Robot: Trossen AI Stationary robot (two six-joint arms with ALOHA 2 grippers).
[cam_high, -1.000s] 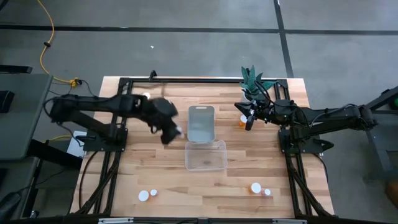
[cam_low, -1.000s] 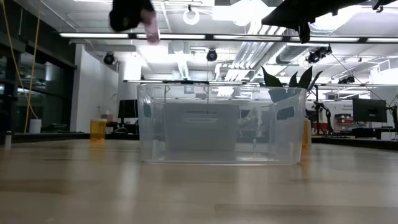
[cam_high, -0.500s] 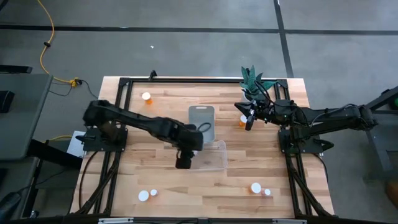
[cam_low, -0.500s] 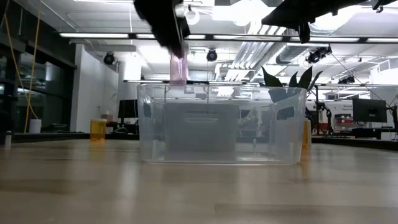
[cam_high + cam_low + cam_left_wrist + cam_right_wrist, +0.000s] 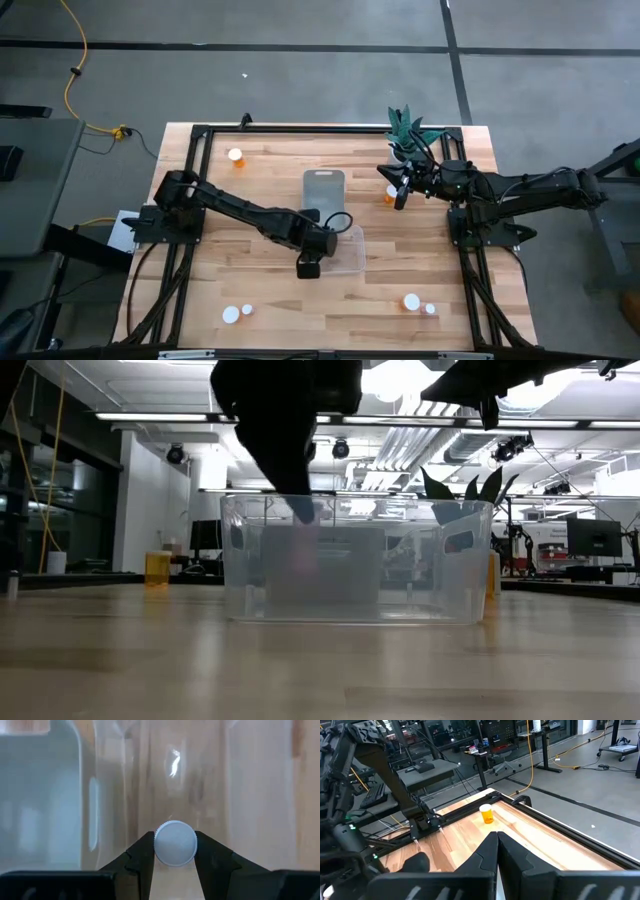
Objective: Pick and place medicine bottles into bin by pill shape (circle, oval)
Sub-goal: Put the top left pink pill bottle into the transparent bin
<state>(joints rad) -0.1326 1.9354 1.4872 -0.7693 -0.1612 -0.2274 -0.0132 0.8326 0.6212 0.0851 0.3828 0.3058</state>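
The left end effector (image 5: 174,851) is clamped on a medicine bottle (image 5: 175,843), held inside the clear bin (image 5: 352,262) at mid-tabletop. Lower until the bottle nears the floor, then release squarely, clear of the walls. The right end effector (image 5: 497,841), fingers together, waits far right.

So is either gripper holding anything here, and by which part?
The left gripper holds a medicine bottle, fingers on opposite sides of its white cap, over the clear bin. The right gripper is shut on nothing, near the plant.
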